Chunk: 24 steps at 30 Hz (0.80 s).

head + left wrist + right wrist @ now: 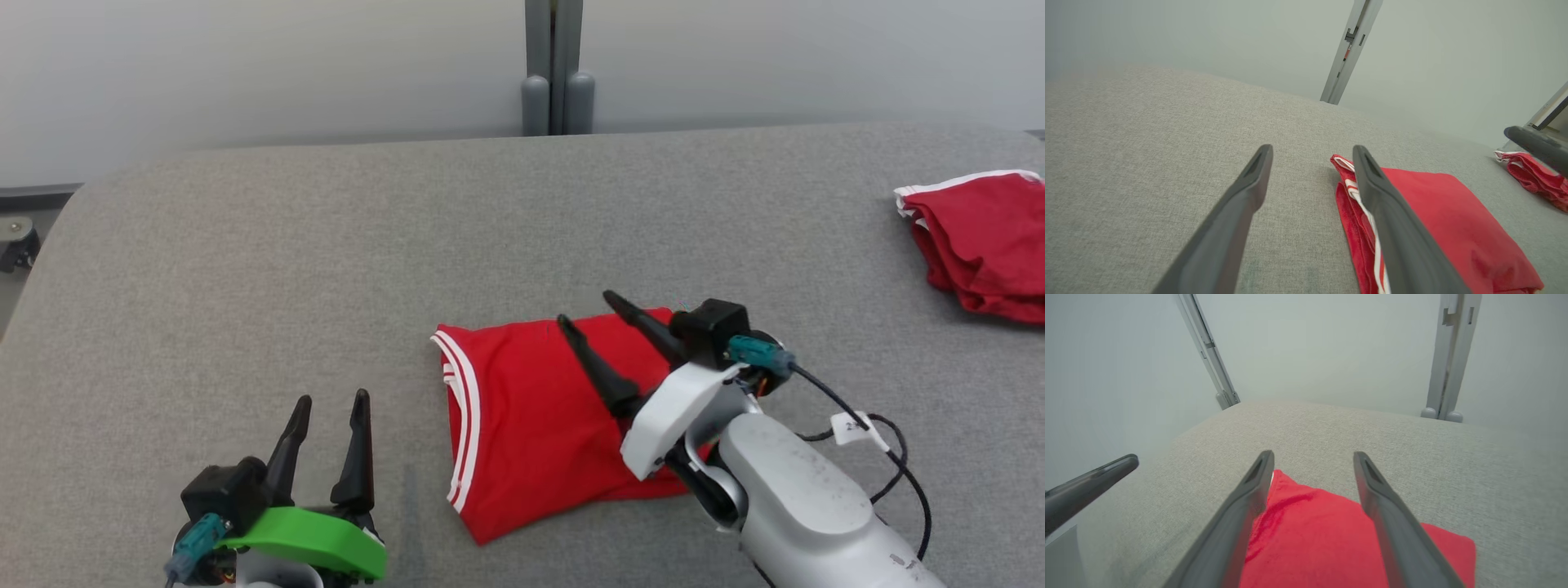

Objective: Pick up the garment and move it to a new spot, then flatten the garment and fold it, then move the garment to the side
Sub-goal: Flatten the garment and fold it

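Grey counter is occupied centre-frame by the folded red garment; the right gripper is held spread over it, leaving the fold free; the left gripper is parked spread, lower left.

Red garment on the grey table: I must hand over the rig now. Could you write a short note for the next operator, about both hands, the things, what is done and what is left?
Left hand: open, holding nothing, over bare table, left of the garment.
Right hand: open, fingers spread above the garment, gripping nothing.
Garment: lies folded in a rectangle near the table's front, white-striped edge toward the left hand.
A second red cloth lies bunched at the far right.
Done, it seems: flattening and folding.
Left: move the garment to the side.
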### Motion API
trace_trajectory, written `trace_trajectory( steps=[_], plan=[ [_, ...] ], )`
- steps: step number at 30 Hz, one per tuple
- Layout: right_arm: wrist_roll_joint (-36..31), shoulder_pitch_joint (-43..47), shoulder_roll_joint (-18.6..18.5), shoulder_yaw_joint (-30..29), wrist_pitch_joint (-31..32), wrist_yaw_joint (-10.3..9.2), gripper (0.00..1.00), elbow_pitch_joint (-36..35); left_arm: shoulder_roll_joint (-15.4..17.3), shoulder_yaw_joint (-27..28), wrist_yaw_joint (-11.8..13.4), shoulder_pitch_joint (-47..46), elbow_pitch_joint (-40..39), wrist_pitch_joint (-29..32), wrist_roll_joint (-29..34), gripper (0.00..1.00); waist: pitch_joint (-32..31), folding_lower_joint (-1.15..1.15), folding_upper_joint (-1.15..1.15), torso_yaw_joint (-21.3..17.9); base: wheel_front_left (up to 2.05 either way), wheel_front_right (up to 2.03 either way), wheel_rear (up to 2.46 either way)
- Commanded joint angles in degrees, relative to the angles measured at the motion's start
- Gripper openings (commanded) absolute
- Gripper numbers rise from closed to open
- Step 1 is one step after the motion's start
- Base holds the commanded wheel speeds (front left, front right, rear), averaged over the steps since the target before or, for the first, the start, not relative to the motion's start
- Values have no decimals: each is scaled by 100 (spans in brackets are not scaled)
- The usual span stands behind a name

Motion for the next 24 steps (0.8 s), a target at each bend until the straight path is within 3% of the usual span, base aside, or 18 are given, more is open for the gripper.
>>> trace_trajectory(
  steps=[1,7,13,24],
  plan=[
    [-161,136,-22,-226,-91,-6,100,53,-1,-6,13,-28,11,-18,12,100,-117,0,0,-81,0,0,0],
    [-1018,550,-20,-1490,-256,-6,100,-80,-51,-4,18,128,10,-17,53,100,-359,0,0,-234,0,0,0],
    [-1699,1227,-15,-2652,-286,-7,100,-771,-70,181,138,299,-136,-17,255,100,-478,0,0,-384,0,0,0],
    [-1833,2237,-19,-3300,-290,-6,100,-1348,-184,657,144,744,-292,-18,359,100,-546,0,0,-483,0,0,0]
  ],
)
